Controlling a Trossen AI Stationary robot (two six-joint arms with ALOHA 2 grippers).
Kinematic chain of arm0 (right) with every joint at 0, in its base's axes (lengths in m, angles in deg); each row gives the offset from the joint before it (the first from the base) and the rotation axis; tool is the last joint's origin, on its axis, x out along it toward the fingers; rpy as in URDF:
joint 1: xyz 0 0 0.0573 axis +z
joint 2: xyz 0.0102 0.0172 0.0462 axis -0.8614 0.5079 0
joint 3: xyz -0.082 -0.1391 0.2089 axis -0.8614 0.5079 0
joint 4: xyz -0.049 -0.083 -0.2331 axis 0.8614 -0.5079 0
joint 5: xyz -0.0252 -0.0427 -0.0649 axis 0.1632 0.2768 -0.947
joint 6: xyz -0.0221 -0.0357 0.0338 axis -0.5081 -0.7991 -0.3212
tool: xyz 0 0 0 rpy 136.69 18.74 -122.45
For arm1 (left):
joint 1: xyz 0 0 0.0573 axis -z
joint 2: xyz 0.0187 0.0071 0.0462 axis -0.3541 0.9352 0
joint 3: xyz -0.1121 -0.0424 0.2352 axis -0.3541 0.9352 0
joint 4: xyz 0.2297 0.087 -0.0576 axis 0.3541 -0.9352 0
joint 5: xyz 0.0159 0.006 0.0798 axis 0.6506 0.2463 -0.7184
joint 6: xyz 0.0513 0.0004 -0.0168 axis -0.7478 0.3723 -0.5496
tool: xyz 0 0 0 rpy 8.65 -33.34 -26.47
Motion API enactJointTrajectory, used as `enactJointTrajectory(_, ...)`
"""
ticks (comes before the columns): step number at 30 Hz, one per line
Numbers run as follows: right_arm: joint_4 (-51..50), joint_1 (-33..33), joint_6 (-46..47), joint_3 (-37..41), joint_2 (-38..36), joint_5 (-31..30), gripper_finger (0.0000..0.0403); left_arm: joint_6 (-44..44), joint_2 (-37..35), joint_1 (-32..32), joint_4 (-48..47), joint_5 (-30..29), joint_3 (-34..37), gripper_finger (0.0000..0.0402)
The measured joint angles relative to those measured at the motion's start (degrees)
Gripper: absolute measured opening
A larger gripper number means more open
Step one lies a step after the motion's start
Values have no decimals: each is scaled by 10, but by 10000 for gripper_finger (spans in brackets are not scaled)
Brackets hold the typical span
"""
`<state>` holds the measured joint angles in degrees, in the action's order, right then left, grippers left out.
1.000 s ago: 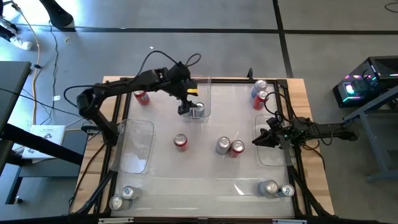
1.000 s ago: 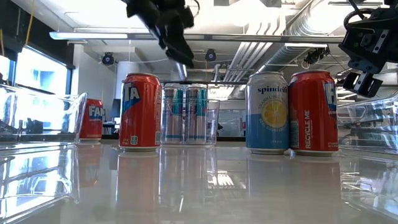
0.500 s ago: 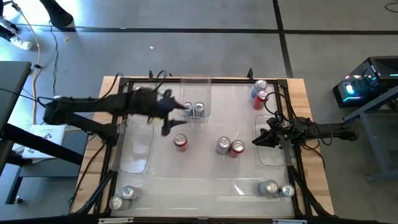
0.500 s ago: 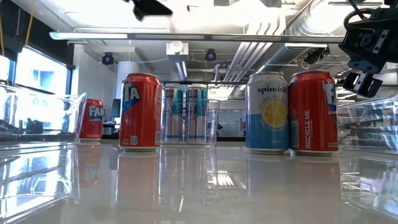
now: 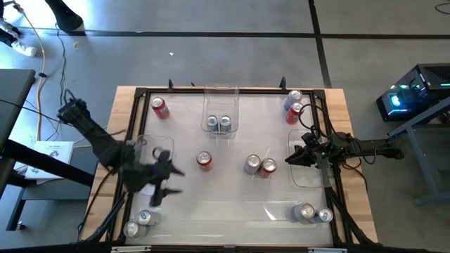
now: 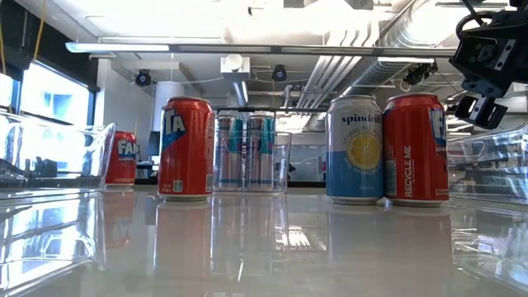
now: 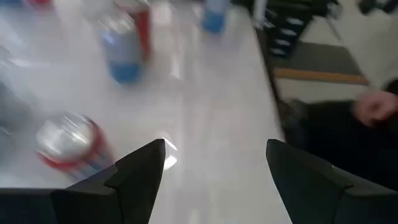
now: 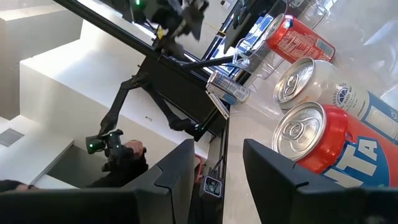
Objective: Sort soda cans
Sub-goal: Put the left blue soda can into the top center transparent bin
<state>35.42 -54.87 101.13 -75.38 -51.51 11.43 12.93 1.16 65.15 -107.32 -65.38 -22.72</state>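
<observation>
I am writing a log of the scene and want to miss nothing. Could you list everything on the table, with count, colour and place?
red cans: 4, red; far-left corner, far-right corner, two near the middle.
silver cans: 8, silver, some with blue; two in the far bin, one in the far-right corner, one in the middle, two in each near corner.
bins: 3, clear; far middle, left side, right side.
table: 1, white top, black frame.
left gripper: open, empty, above the near-left part of the table.
right gripper: open, empty, over the right bin.
</observation>
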Motion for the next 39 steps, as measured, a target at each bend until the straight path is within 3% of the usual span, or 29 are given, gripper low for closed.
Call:
enactJointTrajectory(6,0,0,0,0,0,0,132,213,67,99,-133,36,-77,275)
enactJointTrajectory(11,0,0,0,0,0,0,132,367,138,121,-306,193,-155,275)
enactJointTrajectory(15,0,0,0,0,0,0,132,524,165,129,-362,310,-160,275)
enactJointTrajectory(19,0,0,0,0,0,0,132,550,173,130,-381,406,-160,275)
enactJointTrajectory(24,0,0,0,0,0,0,132,562,173,129,-374,417,-160,275)
enactJointTrajectory(39,0,0,0,0,0,0,132,658,173,126,-333,319,-160,276)
